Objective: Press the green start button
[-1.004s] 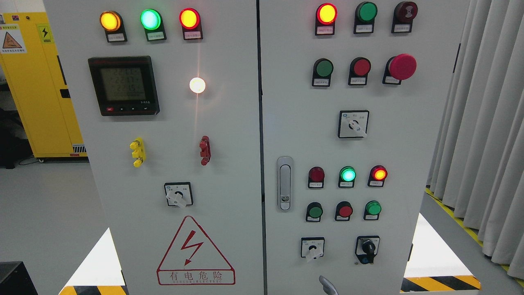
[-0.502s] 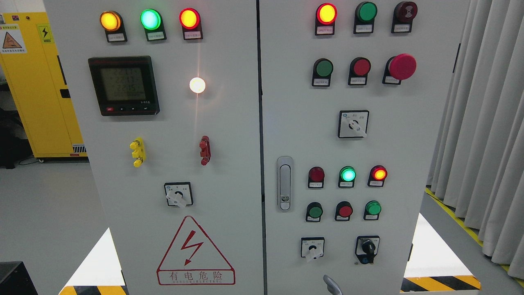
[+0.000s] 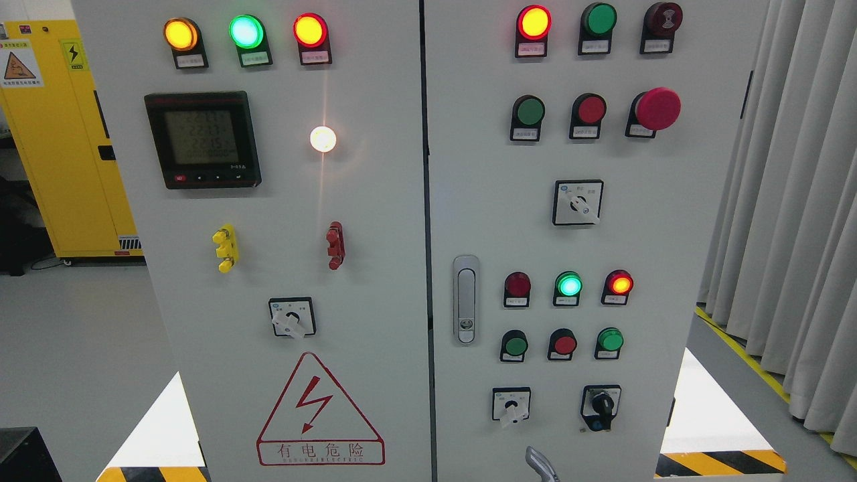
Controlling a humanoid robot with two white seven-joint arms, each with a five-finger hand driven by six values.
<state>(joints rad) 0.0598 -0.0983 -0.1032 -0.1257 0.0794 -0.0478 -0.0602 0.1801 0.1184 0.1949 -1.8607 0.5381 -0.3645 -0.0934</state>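
A round, glossy green button [image 3: 530,111] faces straight out from the grey metal cabinet [image 3: 669,221] — upper right door. A fingertip [image 3: 539,463] pokes up below — grip unreadable.

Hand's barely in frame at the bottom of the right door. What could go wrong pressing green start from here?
1. Several round green buttons; labels are unreadable, so it may pick the wrong one.
2. Round red buttons sit right beside them; a drifting finger could hit one.
3. Only a grey fingertip shows, so aim can't be judged.
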